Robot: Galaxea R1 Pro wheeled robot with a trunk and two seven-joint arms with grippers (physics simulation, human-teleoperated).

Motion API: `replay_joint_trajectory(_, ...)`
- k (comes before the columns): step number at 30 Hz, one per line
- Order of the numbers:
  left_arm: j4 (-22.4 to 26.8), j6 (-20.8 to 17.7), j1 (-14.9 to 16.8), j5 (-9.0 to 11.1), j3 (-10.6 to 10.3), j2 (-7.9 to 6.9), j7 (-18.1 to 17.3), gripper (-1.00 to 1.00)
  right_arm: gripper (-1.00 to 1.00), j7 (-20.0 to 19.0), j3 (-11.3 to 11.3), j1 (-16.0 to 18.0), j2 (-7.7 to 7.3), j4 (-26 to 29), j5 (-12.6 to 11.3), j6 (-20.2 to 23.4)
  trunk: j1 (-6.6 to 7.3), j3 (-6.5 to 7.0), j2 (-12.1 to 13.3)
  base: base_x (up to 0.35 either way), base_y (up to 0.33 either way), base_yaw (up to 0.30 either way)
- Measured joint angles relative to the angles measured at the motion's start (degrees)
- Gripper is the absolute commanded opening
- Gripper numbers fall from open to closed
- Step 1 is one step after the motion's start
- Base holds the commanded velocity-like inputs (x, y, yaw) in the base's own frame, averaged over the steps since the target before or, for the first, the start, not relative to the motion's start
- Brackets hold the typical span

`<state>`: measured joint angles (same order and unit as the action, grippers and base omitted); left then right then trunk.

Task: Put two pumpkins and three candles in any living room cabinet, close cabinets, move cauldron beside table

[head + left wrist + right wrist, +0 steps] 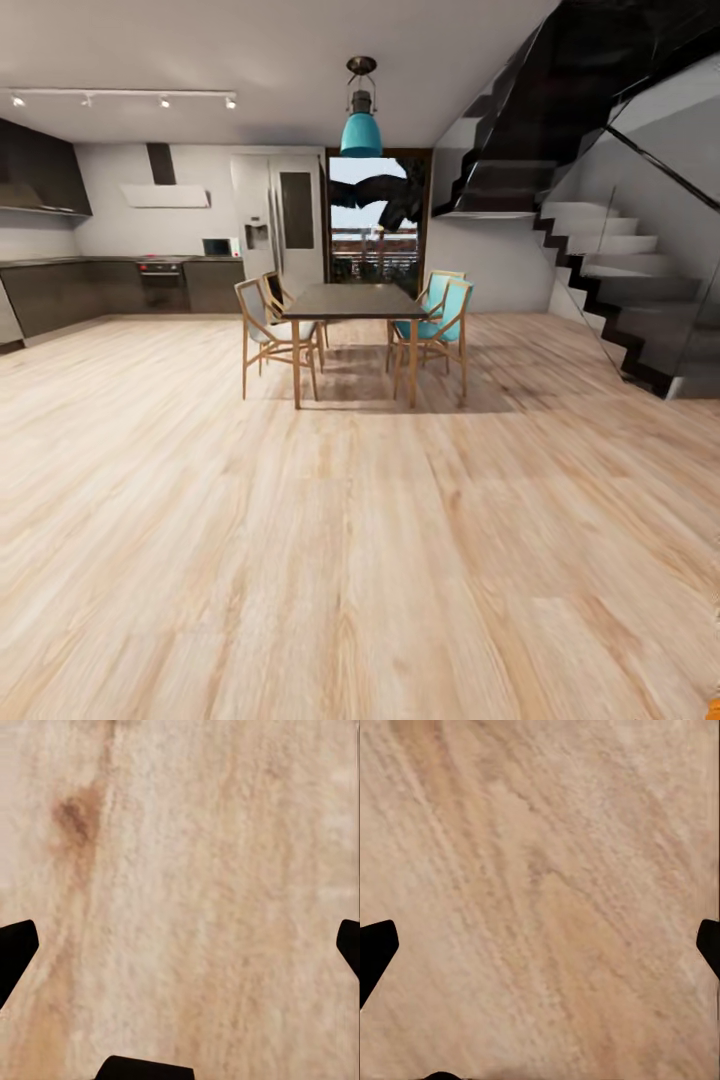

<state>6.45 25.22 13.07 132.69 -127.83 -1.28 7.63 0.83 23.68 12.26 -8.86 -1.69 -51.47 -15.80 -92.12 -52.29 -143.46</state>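
One pumpkin is just peeking in at the bottom-right corner of your view; the other pumpkin, candles, cabinet and cauldron are all sitting somewhere away from where you're looking right now; you're facing a dining and kitchen area, so you're in the travelling stretch, hunting for the living room. The plank floor [360, 560] is spreading wide in front of you, and it's lying directly under both grippers too. Off to the right a dark staircase [600, 280] is climbing behind glass. Straight ahead and well apart from your arms, a dark dining table [352, 300] is standing with wooden chairs [262, 330] tucked around it, a teal pendant lamp [361, 125] hanging above. Kitchen cabinets [90, 285] are running along the far left wall. Your left gripper [180, 945] is hanging with its fingers [15, 949] spread wide, nothing between them but floorboards. Your right gripper [540, 945] is doing the same, jaws apart and empty. My read: you're needing to turn the base until sofa, fireplace and TV unit are coming into sight. No brands, labels or writing are showing legibly anywhere.
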Motion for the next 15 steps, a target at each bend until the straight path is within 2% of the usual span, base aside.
replay_joint_trajectory(1, -0.04, 0.03, -0.02, 0.03, -0.02, -0.04, 0.0, 1.0, 1.0, -1.06, -0.08, 0.01, -1.36, 0.01, -1.86, 0.04, -0.01, 0.0, 0.0, 0.092, 0.032, -0.289)
replay_joint_trajectory(3, -0.04, 0.08, -0.03, -0.1, -0.08, -0.05, 0.0, 1.0, 1.0, -2.95, -0.03, 0.0, -3.05, 0.02, -3.84, 0.15, -0.02, 0.0, 0.0, 0.053, 0.018, -0.289)
replay_joint_trajectory(6, -0.13, 0.11, -0.06, -0.06, -0.15, -0.01, -0.02, 1.0, 1.0, -5.62, 0.15, 0.0, -4.81, 0.02, -6.37, 0.27, -0.02, 0.0, 0.0, 0.054, 0.006, -0.289)
replay_joint_trajectory(9, -0.47, -0.17, -0.14, -0.73, -0.45, 0.12, -0.02, 1.0, 1.0, -6.7, 0.17, 0.0, -5.33, 0.02, -7.17, 0.36, 0.0, 0.0, 0.0, 0.225, 0.002, -0.289)
replay_joint_trajectory(10, -0.69, -0.3, -0.21, -1.56, -0.52, 0.2, -0.01, 1.0, 1.0, -6.9, 0.17, -0.01, -5.44, 0.02, -7.33, 0.45, 0.0, 0.0, 0.0, 0.312, -0.016, -0.289)
replay_joint_trajectory(11, -1.05, -0.45, -0.36, -4.33, -0.54, 0.32, 0.02, 1.0, 1.0, -7.11, 0.13, -0.02, -5.57, -0.02, -7.49, 0.54, 0.0, 0.0, 0.0, 0.321, -0.062, -0.289)
replay_joint_trajectory(12, -1.28, -0.51, -0.46, -5.94, -0.47, 0.44, 0.05, 1.0, 1.0, -7.18, 0.12, 0.0, -5.73, -0.04, -7.59, 0.57, 0.0, 0.0, 0.0, 0.322, -0.074, -0.289)
replay_joint_trajectory(15, -1.27, -0.57, -0.46, -7.34, -0.43, 0.57, 0.07, 1.0, 1.0, -7.23, 0.11, 0.02, -6.28, -0.05, -7.73, 0.59, 0.0, 0.0, 0.0, 0.317, -0.113, -0.289)
